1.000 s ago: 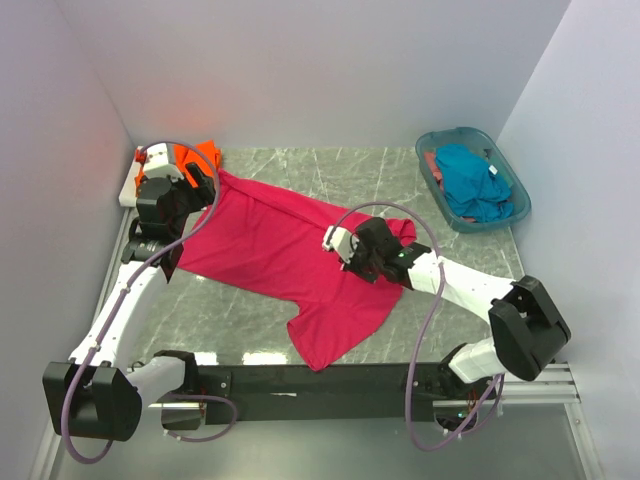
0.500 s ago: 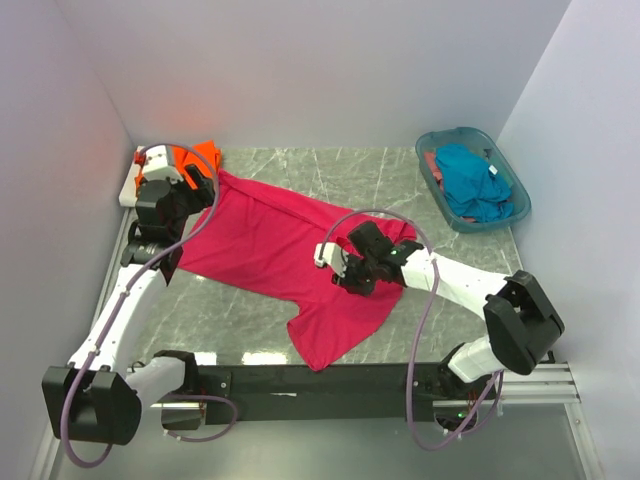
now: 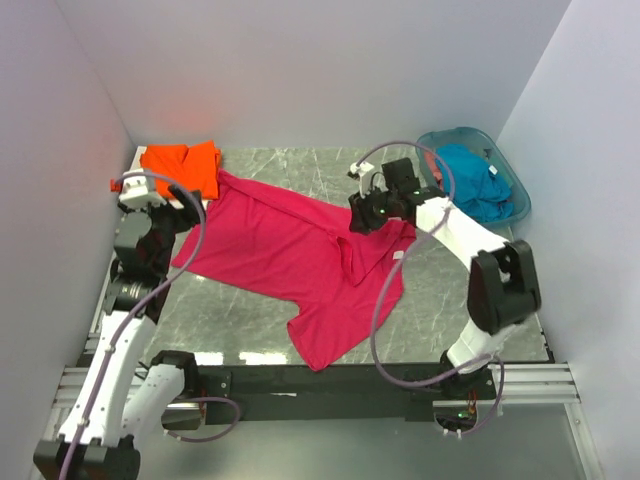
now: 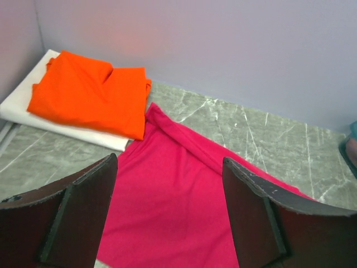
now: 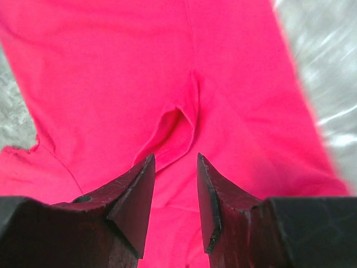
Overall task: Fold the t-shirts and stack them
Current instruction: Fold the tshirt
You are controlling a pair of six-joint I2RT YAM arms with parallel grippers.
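A magenta-red t-shirt (image 3: 270, 250) lies spread across the table, its right part creased into a fold (image 5: 175, 134). My right gripper (image 3: 368, 215) hovers over that fold; in the right wrist view (image 5: 174, 162) it is open and holds nothing. The left gripper (image 3: 175, 215) sits at the shirt's left edge, open wide and empty, with the red cloth (image 4: 167, 212) below it. A folded orange t-shirt (image 3: 183, 165) rests at the back left corner (image 4: 92, 92). A teal-blue t-shirt (image 3: 470, 180) lies bunched in the basket.
The translucent teal basket (image 3: 522, 205) stands at the back right by the wall. A white board (image 4: 22, 92) lies under the orange shirt. Walls close in the table on the left, back and right. Arm cables loop above the cloth.
My right gripper opened, let go of the red shirt and swung toward the back. The left arm drew back from the orange shirt toward the near side.
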